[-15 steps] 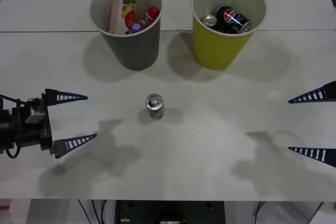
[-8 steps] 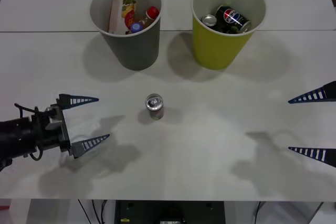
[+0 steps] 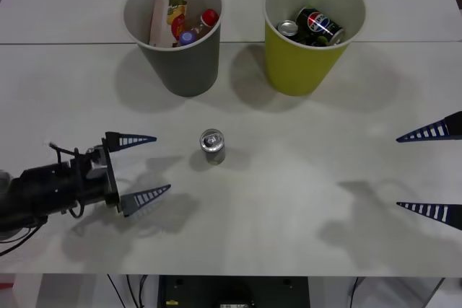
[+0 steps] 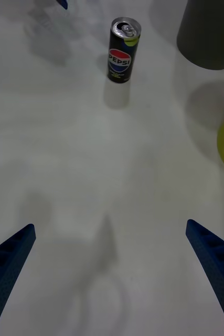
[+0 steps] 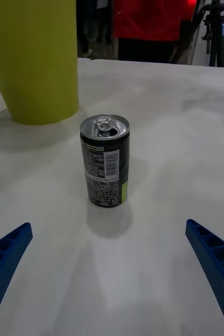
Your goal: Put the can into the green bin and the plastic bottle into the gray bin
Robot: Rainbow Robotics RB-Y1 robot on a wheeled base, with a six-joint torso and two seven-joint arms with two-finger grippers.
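White table [image 3: 289, 200] holds the upright can [image 3: 213, 146]; left gripper [image 3: 141, 167] and right gripper [image 3: 433, 171] both spread.

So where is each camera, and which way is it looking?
Front view: above the arms, looking down at the table, both bins, both hands.
Left wrist view: on the left arm, facing the can and the green bin; its blue fingers at the corners.
Right wrist view: on the right arm, facing the can from the other side.
All share the can.
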